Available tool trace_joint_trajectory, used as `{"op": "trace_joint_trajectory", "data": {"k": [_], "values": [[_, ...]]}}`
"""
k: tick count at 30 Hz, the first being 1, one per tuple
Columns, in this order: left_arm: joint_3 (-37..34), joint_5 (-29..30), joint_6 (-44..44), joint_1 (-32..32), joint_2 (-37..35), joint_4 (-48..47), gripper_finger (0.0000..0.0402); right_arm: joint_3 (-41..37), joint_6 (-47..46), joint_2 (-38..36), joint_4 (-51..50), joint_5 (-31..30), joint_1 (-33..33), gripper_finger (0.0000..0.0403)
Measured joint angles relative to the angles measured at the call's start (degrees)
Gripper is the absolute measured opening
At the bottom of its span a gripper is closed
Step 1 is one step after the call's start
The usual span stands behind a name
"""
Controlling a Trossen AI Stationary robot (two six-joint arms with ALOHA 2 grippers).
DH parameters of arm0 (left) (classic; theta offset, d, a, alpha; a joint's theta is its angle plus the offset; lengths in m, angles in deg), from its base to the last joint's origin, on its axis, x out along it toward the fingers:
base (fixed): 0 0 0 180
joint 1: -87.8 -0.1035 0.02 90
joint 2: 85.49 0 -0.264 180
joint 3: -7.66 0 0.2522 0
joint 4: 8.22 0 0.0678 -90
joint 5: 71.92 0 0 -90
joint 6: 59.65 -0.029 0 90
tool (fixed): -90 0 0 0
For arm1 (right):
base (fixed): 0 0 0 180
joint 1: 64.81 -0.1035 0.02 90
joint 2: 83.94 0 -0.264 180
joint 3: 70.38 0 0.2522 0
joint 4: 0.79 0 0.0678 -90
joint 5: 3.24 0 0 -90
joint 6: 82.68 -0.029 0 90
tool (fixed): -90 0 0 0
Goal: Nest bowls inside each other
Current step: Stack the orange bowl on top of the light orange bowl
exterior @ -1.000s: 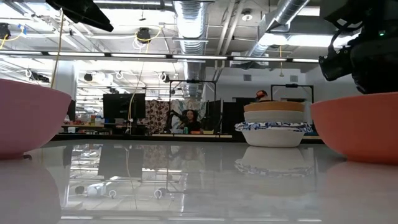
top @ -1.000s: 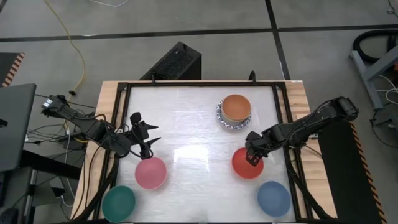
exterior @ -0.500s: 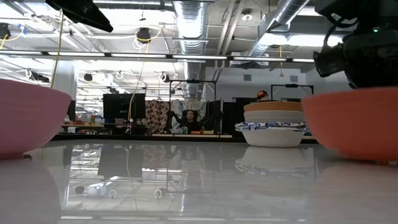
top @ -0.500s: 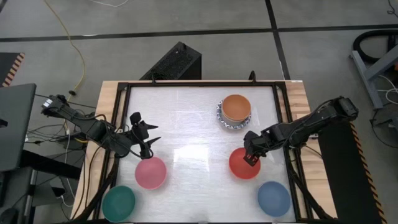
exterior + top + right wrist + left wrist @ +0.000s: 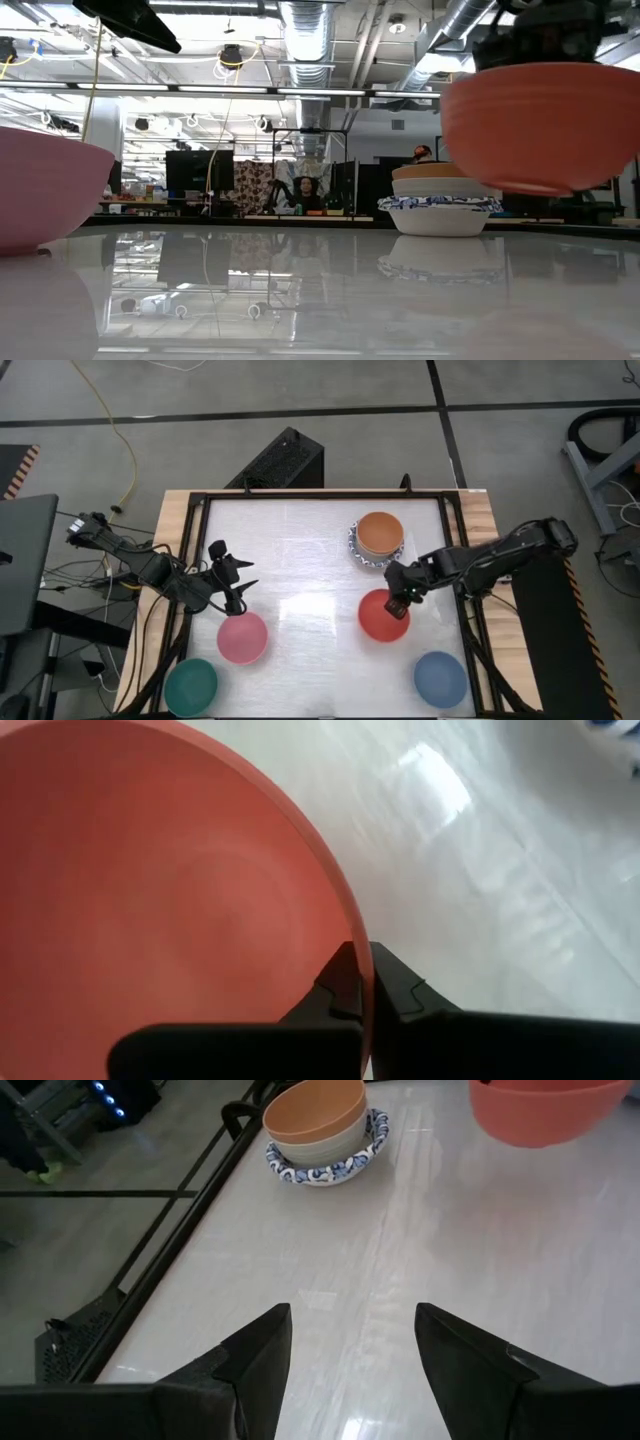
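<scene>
A red bowl [image 5: 381, 617] hangs above the table at the right, with my right gripper [image 5: 360, 968] shut on its rim. The low view shows the same red bowl [image 5: 538, 125] clear of the tabletop. Behind it stands a stack [image 5: 377, 539]: an orange bowl in a cream bowl in a blue-patterned bowl, resting on its base. A pink bowl [image 5: 242, 638], a green bowl [image 5: 190, 686] and a blue bowl [image 5: 441, 678] sit upright near the front edge. My left gripper [image 5: 236, 574] hovers open just beyond the pink bowl, holding nothing. My right gripper pinches the red bowl's rim [image 5: 347, 925] on the side toward the table's right edge, one finger inside the bowl and one outside. The fingers come steeply from above. The bowl hangs mouth up, roughly level, lifted clear of the table.
A black frame [image 5: 452, 550] runs around the white tabletop. Open tabletop lies in the middle between the pink bowl and the red bowl. A black box [image 5: 282, 460] sits on the floor beyond the far edge.
My right gripper has risen and moved a little toward the table's left and far side, nearer the stack. The red bowl, which sat on the table, has come up with it and now hangs clear.
</scene>
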Motion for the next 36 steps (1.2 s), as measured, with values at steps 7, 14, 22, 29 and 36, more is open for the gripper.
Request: {"op": "trace_joint_trajectory", "data": {"k": [7,14,22,29,36], "values": [[0.0,0.0,0.0,0.0,0.0,0.0,0.0204,3.5,4.8,0.0,-4.9,0.0,4.6,0.0009],[0.0,0.0,0.0,0.0,0.0,0.0,0.0204,6.7,8.8,-0.1,-8.7,-0.1,11.3,0.0009],[0.0,0.1,0.0,0.0,0.0,0.0,0.0204,10.7,15.0,-0.1,-10.5,0.1,19.0,0.0009],[0.0,0.2,0.0,0.0,0.0,-0.2,0.0204,14.7,19.8,-0.1,-12.1,0.3,24.9,0.0009],[0.0,0.2,0.0,0.0,0.0,-0.2,0.0204,17.1,23.2,0.0,-12.0,0.2,32.0,0.0009]]}}
